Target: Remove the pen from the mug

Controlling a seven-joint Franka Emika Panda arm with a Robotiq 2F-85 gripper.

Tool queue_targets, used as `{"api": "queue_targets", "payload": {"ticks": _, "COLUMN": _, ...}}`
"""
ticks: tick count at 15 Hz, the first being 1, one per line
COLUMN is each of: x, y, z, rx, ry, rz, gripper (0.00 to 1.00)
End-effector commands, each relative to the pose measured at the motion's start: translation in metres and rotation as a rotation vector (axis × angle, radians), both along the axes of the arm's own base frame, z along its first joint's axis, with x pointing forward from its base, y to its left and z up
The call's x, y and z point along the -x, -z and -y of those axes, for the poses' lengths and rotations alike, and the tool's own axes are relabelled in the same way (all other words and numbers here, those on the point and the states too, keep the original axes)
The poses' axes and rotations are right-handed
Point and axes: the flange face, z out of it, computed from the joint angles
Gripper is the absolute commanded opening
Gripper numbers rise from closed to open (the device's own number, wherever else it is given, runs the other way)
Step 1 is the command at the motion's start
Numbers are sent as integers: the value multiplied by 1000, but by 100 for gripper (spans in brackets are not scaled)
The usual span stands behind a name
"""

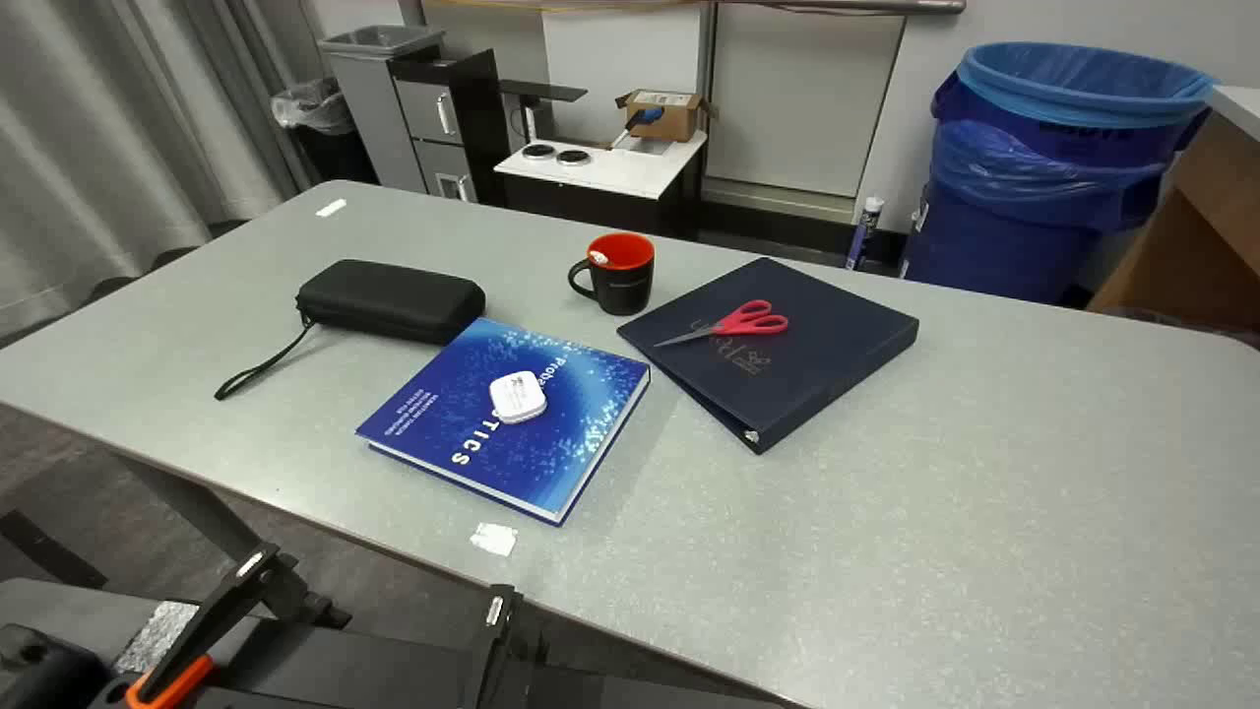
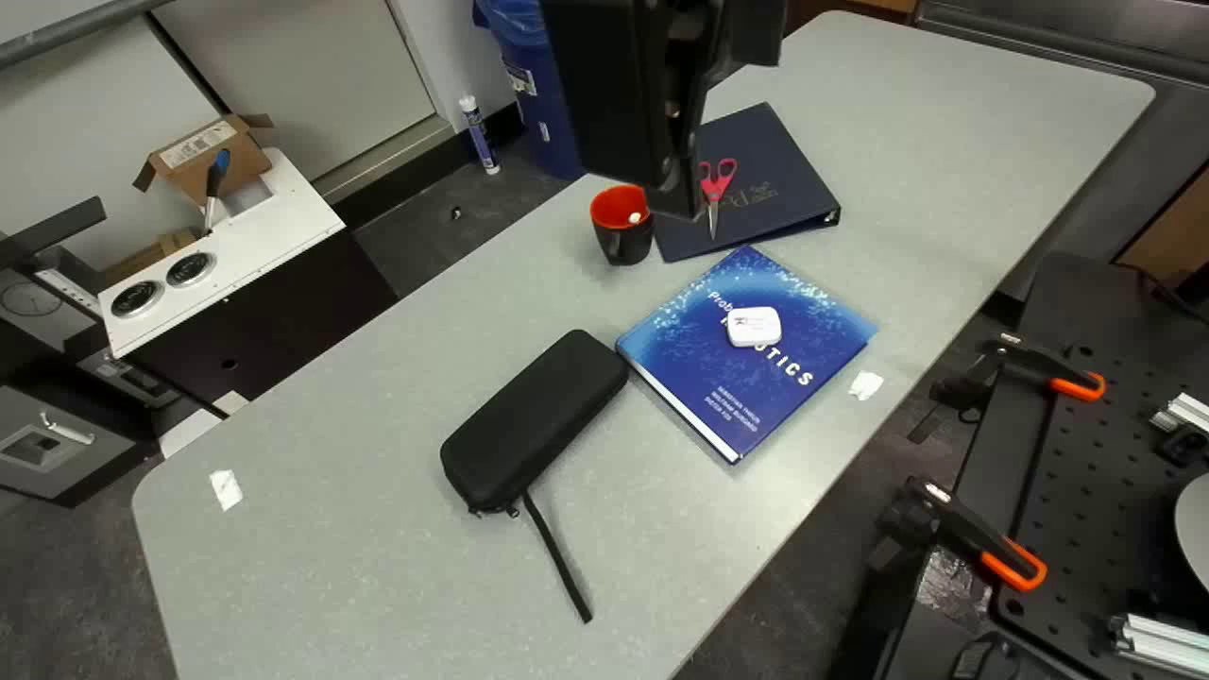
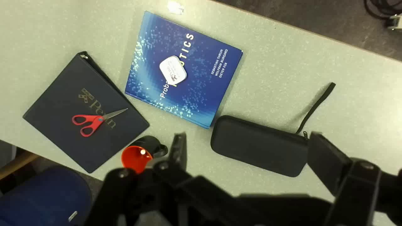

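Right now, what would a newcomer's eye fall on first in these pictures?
Probably the bright blue book on the gray table, with a white case on top. Then perhaps the red-handled scissors on the dark binder. Near that stands a black mug, red inside, the pen showing there as a pale tip.

The clamps (image 2: 978, 536) and perforated plate (image 2: 1086, 482) suggest a lab

Scissors (image 3: 100, 118) lie on a binder (image 3: 94, 149), while a blue book (image 3: 202, 80) (white box (image 3: 172, 69) atop) sits beside a black case (image 3: 260, 146).
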Motion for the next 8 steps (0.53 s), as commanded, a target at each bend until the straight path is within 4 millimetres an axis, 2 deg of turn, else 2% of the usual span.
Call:
{"api": "queue_targets", "payload": {"ticks": 1, "x": 0, "y": 0, "z": 0, "rx": 1, "ry": 0, "rz": -1, "gripper": 100}}
{"api": "queue_targets", "payload": {"ticks": 3, "x": 1, "y": -1, "z": -3, "rx": 8, "ry": -28, "rz": -2, "gripper": 100}}
{"api": "queue_targets", "payload": {"ticks": 5, "x": -16, "y": 3, "z": 4, "rx": 29, "ry": 1, "rz": 24, "gripper": 100}}
{"api": "queue_targets", "payload": {"ticks": 7, "x": -46, "y": 25, "z": 30, "rx": 50, "ry": 8, "rz": 10, "gripper": 100}}
{"api": "queue_targets", "payload": {"ticks": 8, "x": -62, "y": 42, "z": 45, "rx": 64, "ry": 35, "rz": 11, "gripper": 100}}
